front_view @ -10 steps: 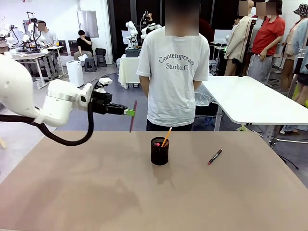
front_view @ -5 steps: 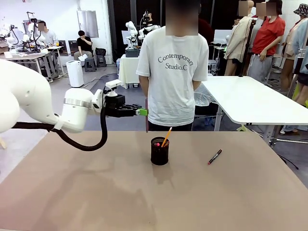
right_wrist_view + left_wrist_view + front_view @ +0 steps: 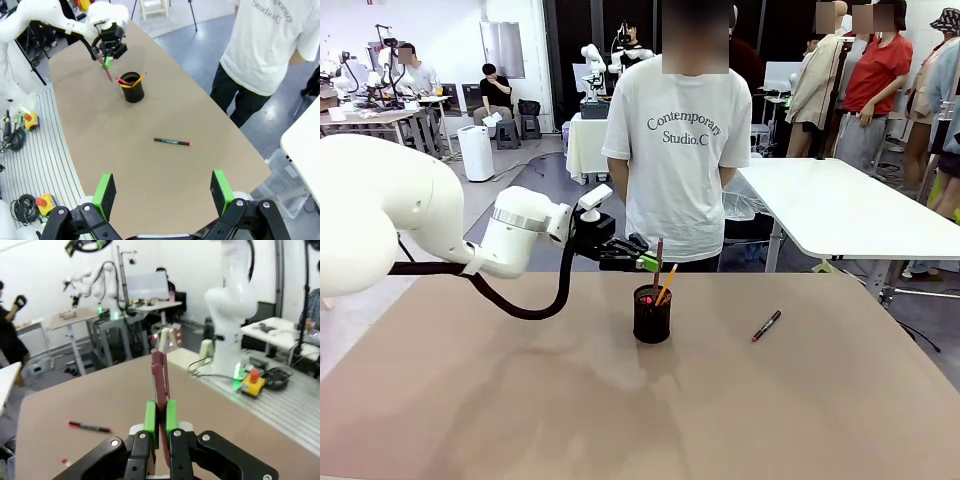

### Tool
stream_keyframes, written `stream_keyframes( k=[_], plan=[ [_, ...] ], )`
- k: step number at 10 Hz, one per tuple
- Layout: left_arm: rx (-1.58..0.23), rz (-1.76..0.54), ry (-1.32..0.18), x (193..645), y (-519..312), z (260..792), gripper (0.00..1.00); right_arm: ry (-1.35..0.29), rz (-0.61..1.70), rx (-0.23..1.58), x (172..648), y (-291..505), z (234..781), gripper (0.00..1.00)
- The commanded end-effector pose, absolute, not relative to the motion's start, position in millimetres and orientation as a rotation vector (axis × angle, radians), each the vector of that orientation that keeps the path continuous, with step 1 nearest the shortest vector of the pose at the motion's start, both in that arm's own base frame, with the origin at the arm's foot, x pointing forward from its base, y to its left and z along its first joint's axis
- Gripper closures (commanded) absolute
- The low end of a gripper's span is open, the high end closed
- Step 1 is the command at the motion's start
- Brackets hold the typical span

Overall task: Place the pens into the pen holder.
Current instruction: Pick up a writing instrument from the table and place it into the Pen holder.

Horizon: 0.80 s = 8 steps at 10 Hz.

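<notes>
Gripping the brown pen (image 3: 658, 256) partway along its shaft between the green pads (image 3: 150, 416), the left gripper (image 3: 648, 264) is clamped shut, with the pen standing near upright and leaning a little. It hangs at about 12 o'clock of the holder (image 3: 652, 318) in the front view. The pen's lower end is close to the rim, but I cannot tell whether it is over the mouth or just outside it (the right wrist view suggests the tip may sit beside the rim). The pencil (image 3: 666, 285) already leans in the holder toward 1 o'clock. The black pen (image 3: 767, 326) lies flat on the table (image 3: 520, 400) at 3 o'clock of the holder, well apart from it. The right gripper (image 3: 164, 192) hangs high over the table's near side, jaws wide apart and holding nothing.

Risks, as I judge them:
- If the pen is let go while its tip is outside the rim, it would fall to the table and roll.
- If it comes down on the rim, the tip could catch the mesh and tip the light holder.
- The pencil could deflect the pen if they cross on the way in.

Room is generous. The table is bare from 6 to 9 o'clock of the holder, and no edge is near it. The far edge at 12 o'clock is the closest, where a person (image 3: 680, 150) stands with hands behind the back.
</notes>
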<state>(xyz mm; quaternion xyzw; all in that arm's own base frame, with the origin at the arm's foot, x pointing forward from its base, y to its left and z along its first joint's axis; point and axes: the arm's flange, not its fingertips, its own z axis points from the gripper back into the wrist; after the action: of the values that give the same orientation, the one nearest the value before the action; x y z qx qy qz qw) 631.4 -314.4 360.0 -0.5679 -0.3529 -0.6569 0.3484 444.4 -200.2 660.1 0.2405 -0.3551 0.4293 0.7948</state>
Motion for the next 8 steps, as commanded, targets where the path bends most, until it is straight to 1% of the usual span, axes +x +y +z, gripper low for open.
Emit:
stream_keyframes(
  k=[1,4,6,7,8],
  plan=[
    [-1.41,-1.725,-0.982,652,-308,366,1.0,-0.775,0.93,0.517,442,-198,660,0.0],
    [-1.39,-1.716,-1.014,675,-298,368,1.0,-0.775,0.93,0.517,442,-198,660,0.0],
    [-1.427,-1.696,-1.016,687,-297,359,1.0,-0.775,0.93,0.517,442,-198,660,0.0],
    [-1.462,-1.714,-1.044,692,-296,354,1.0,-0.775,0.93,0.517,442,-198,660,0.0],
    [-1.455,-1.716,-1.031,696,-295,349,1.0,-0.775,0.93,0.517,442,-198,660,0.0]
  ],
)
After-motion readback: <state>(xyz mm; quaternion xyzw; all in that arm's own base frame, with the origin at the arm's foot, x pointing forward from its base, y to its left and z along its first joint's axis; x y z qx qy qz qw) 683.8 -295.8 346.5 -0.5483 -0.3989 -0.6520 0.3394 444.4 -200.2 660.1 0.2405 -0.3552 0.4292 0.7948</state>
